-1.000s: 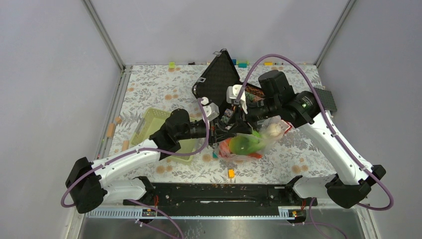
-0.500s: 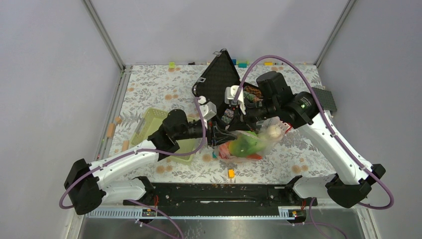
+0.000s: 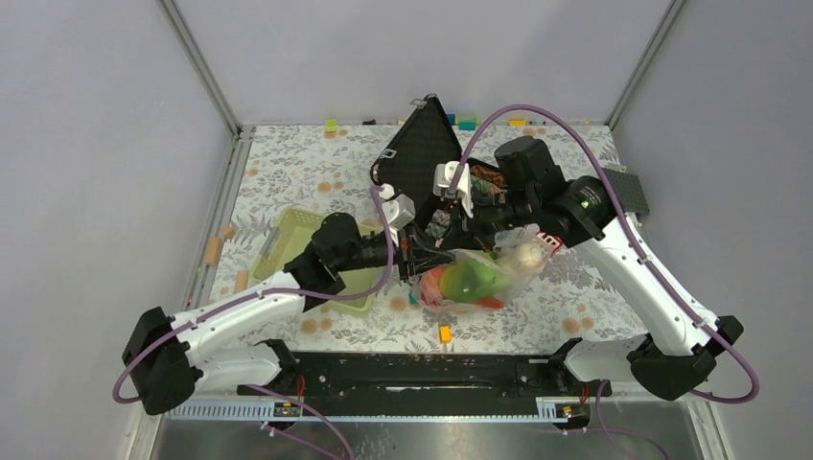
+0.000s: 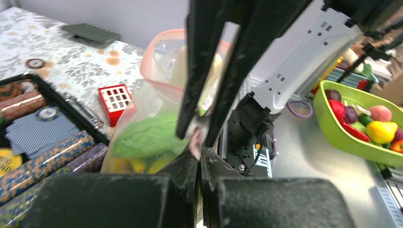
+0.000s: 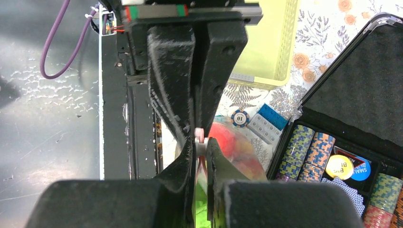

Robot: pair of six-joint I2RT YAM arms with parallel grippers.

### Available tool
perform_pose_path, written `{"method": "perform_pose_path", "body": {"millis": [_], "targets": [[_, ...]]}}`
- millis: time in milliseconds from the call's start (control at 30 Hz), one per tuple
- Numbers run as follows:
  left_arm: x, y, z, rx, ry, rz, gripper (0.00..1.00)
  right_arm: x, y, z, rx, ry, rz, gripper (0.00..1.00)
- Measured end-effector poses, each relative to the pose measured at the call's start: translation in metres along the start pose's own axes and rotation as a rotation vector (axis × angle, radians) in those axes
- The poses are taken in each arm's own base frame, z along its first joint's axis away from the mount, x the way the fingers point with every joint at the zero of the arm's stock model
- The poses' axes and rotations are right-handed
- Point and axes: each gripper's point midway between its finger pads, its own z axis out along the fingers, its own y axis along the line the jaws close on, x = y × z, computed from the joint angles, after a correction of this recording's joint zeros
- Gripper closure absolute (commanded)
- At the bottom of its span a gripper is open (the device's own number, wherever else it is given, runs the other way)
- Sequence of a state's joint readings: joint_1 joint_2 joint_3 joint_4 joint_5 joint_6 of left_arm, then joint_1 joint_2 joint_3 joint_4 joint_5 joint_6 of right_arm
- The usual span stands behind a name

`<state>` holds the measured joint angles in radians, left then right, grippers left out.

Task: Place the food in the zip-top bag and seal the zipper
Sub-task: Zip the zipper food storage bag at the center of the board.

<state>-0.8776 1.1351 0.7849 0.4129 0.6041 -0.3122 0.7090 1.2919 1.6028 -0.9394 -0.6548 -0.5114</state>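
Observation:
The clear zip-top bag (image 3: 513, 264) hangs from my grippers over the table's centre, holding food: a green leaf (image 3: 470, 281), a red piece (image 5: 228, 137) and yellow pieces. The bag and leaf (image 4: 147, 137) show in the left wrist view, with the pink zipper (image 4: 154, 47) curving above them. My left gripper (image 3: 429, 259) and right gripper (image 3: 444, 240) meet tip to tip at the bag's left end. Both are shut on the pink zipper (image 5: 199, 134). The left gripper (image 4: 199, 159) pinches it from the left, the right gripper (image 5: 202, 147) just beside.
A light green basket (image 3: 297, 240) stands left of the bag. An open black case (image 3: 422, 153) with poker chips (image 5: 309, 147) stands behind. A red block (image 4: 114, 99), blue blocks (image 5: 268, 118) and an orange block (image 3: 445, 333) lie nearby. A green bowl of toy food (image 4: 347, 142) is off the table.
My left arm has drawn a little to the left and back, still pinching the zipper. The bag's left end shifted slightly with it. The right arm barely moved.

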Motion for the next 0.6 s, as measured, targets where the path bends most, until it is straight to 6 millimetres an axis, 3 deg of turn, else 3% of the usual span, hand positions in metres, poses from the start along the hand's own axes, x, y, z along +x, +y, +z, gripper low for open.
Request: {"method": "perform_pose_path", "body": {"millis": [167, 600], "targets": [[-0.005, 0.008, -0.011, -0.097, -0.067, -0.007, 1.0, -0.003, 0.0, -0.002, 0.015, 0.015, -0.016, 1.0], [-0.008, 0.015, -0.032, -0.188, -0.211, -0.006, 1.0, 0.012, -0.005, -0.006, 0.052, 0.07, 0.032, 1.0]]}}
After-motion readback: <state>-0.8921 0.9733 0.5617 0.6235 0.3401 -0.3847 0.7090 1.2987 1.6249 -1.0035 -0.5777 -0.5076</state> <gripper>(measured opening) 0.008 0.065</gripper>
